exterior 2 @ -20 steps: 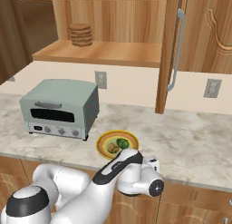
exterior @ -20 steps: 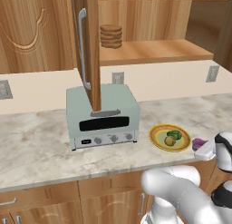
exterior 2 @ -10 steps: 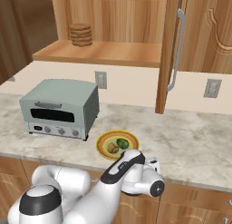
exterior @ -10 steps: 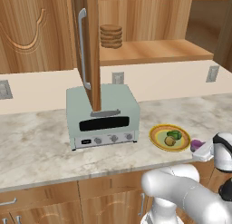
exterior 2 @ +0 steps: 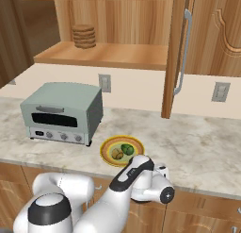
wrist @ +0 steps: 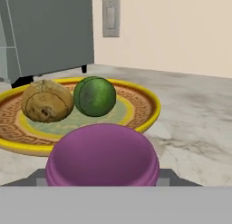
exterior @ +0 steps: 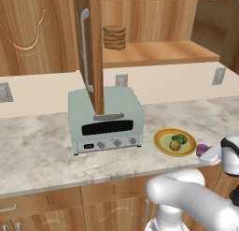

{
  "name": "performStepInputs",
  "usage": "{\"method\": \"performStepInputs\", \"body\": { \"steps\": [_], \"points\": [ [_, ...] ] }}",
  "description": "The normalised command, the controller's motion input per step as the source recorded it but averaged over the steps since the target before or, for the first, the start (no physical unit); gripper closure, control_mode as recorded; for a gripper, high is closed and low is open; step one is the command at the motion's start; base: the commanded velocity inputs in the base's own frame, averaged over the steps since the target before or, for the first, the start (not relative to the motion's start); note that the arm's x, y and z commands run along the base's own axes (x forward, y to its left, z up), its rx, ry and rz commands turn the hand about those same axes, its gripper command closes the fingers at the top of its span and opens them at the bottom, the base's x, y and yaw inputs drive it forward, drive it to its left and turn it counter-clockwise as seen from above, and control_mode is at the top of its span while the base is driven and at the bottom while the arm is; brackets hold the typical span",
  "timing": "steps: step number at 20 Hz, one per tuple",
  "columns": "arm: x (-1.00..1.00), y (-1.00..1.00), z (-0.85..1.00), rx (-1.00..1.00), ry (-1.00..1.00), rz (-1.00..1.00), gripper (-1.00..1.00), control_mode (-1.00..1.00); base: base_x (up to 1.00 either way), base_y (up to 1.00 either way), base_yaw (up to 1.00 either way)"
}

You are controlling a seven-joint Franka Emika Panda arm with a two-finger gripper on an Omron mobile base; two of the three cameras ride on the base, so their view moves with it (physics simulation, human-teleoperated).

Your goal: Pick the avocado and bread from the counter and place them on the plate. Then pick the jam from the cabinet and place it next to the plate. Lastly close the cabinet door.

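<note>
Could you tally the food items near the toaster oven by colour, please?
Green: 1, the avocado on the plate
Tan-brown: 1, the bread on the plate
Purple: 1, the jam beside the plate
Total: 3

My long beige-grey marbled stone counter (exterior: 42, 146) runs over wooden drawers. On it stands a boxy pale green toaster oven (exterior: 105, 119) — back toward the wall. Just beside it lies the round yellow-rimmed plate with an orange band (exterior: 163, 143). Right by the plate, at the counter's front edge, my gripper holds a squat purple jam jar (wrist: 102, 156) — whether it touches the stone I cannot tell.
</note>
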Motion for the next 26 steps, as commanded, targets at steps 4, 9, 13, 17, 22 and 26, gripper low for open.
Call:
{"method": "performStepInputs", "body": {
  "steps": [4,9,13,17,22,26],
  "points": [
    [0.0,0.0,-0.17,-0.05,0.0,0.0,-1.0,-1.0,0.0,0.0,0.0],
    [0.0,-0.03,-0.1,-0.03,0.0,0.0,-1.0,-1.0,0.0,0.0,0.0],
    [-0.01,-0.1,-0.12,-0.04,0.0,0.0,-1.0,-1.0,0.0,0.0,0.0],
    [-0.14,-0.22,-0.12,-0.05,0.02,0.0,-1.0,-1.0,0.0,0.0,0.0],
    [-0.28,-0.17,-0.07,-0.04,0.05,0.0,-1.0,-1.0,0.0,0.0,0.0],
    [-0.25,-0.13,0.0,-0.02,0.05,0.0,-1.0,-1.0,0.0,0.0,0.0]
  ]
}}
